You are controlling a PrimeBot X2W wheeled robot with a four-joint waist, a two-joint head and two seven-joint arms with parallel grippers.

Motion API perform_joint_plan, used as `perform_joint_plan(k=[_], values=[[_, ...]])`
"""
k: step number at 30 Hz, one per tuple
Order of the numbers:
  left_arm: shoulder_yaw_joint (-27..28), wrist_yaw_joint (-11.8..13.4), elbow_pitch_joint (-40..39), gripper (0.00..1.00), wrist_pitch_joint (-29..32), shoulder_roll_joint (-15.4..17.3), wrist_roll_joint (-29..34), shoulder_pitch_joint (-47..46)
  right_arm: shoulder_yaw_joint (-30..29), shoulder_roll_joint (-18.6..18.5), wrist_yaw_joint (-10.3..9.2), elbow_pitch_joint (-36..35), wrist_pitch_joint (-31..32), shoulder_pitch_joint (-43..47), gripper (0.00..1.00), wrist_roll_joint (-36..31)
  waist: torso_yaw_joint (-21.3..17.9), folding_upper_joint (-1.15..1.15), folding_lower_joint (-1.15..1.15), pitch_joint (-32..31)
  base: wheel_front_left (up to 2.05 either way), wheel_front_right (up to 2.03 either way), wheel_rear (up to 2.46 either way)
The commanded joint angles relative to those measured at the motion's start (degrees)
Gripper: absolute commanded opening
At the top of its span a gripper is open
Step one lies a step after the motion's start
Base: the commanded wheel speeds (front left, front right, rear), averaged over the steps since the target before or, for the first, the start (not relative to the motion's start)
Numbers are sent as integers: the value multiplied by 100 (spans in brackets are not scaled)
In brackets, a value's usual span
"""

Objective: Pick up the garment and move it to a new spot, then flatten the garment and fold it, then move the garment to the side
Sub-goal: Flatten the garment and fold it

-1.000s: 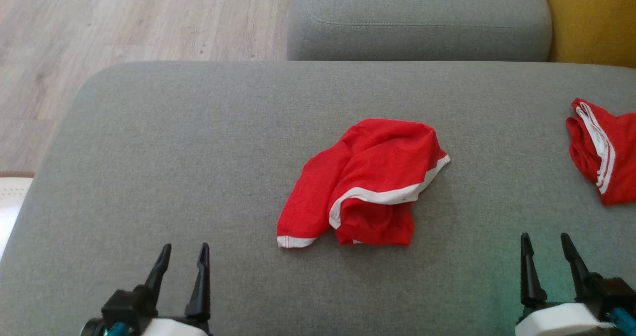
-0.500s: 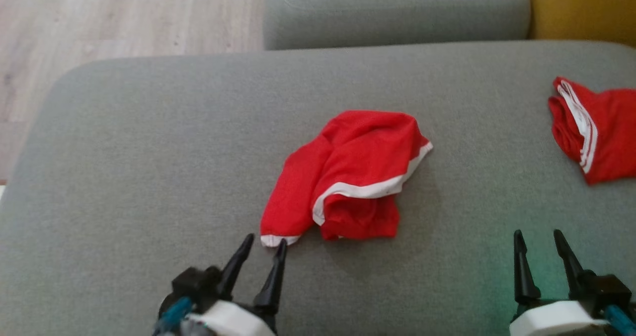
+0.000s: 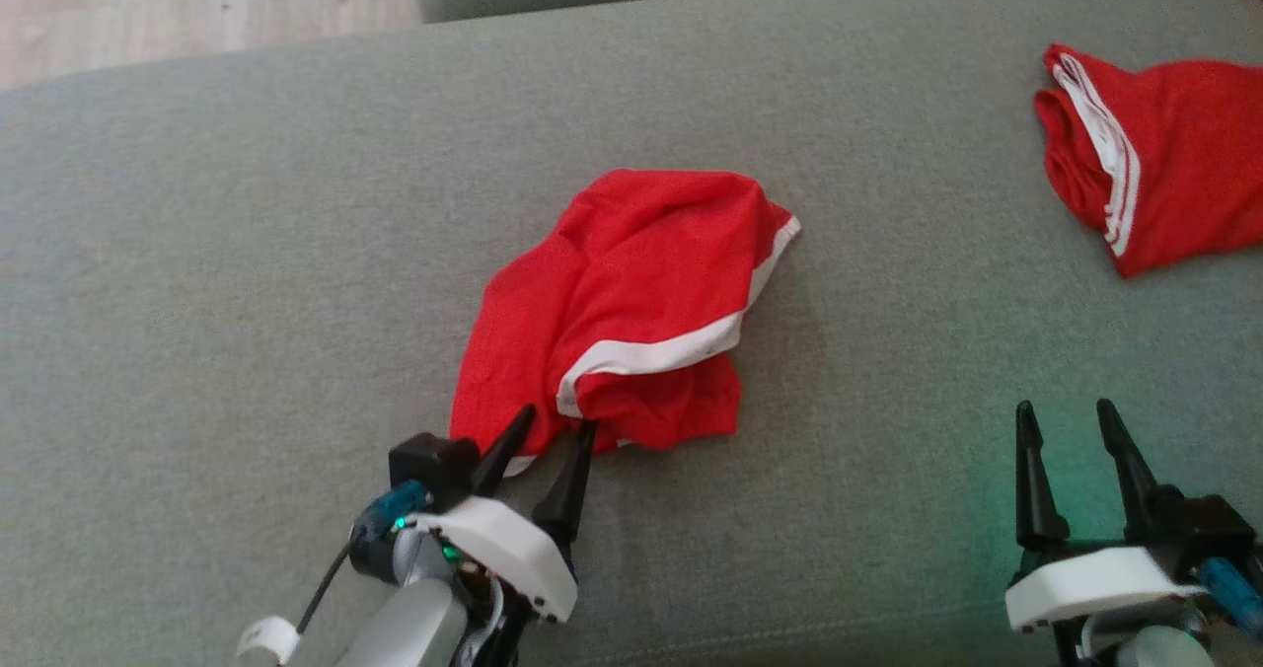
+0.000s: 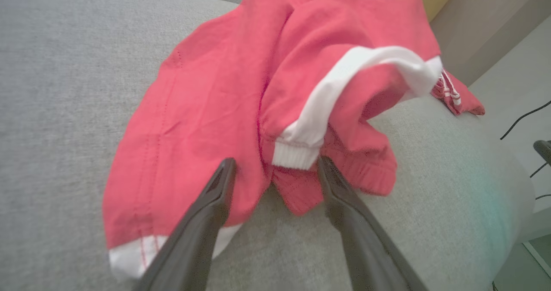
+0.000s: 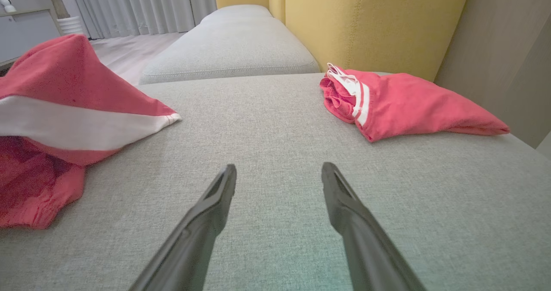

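A crumpled red garment [image 3: 622, 302] with white trim lies in the middle of the grey cushion [image 3: 247, 253]. My left gripper [image 3: 555, 425] is open at the garment's near edge, with its fingertips straddling the lower folds. In the left wrist view the garment [image 4: 206, 88] lies right ahead, and a white ribbed cuff sits between the fingertips of the left gripper [image 4: 275, 164], which are not closed on it. My right gripper [image 3: 1066, 410] is open over bare cushion at the lower right, well apart from the garment. The right wrist view has the garment [image 5: 51, 88] to the left of the right gripper [image 5: 279, 167].
A second red garment [image 3: 1164, 174] with white stripes lies at the cushion's far right, next to the yellow backrest [image 5: 370, 24]. Another grey cushion [image 5: 232, 41] sits beyond, with wooden floor [image 3: 197, 6] at the upper left. Bare cushion spreads to the left.
My left gripper has travelled right and forward to the garment's near edge. The camera has shifted too, so the whole scene sits differently. The right gripper stays in place, and both remain open.
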Motion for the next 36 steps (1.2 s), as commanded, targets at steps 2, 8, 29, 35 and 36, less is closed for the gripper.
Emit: perform_joint_plan(k=[2, 8, 29, 35, 36], values=[[126, 13, -41, 100, -71, -17, -149, -335, 128, -53, -4, -173, -23, -259, 100, -17, -142, 0, 0, 120, 0, 0, 0], [-25, -64, 207, 94, -71, -17, -371, -564, 146, -53, -4, -139, -23, -301, 100, -2, -228, 0, 0, 112, 0, 0, 0], [132, -353, -597, 0, 113, 380, -531, -902, 21, -53, -4, -32, -23, -57, 100, 51, -132, 0, 0, -407, 0, 0, 0], [78, -510, -1882, 0, 1279, 1171, -1164, -851, 57, -53, -4, 9, -23, 31, 100, 108, -87, 0, 0, -612, 0, 0, 0], [68, -520, -2152, 0, 1491, 1307, -1302, -832, 57, -53, -4, 11, -23, 43, 100, 113, -84, 0, 0, -638, 0, 0, 0]])
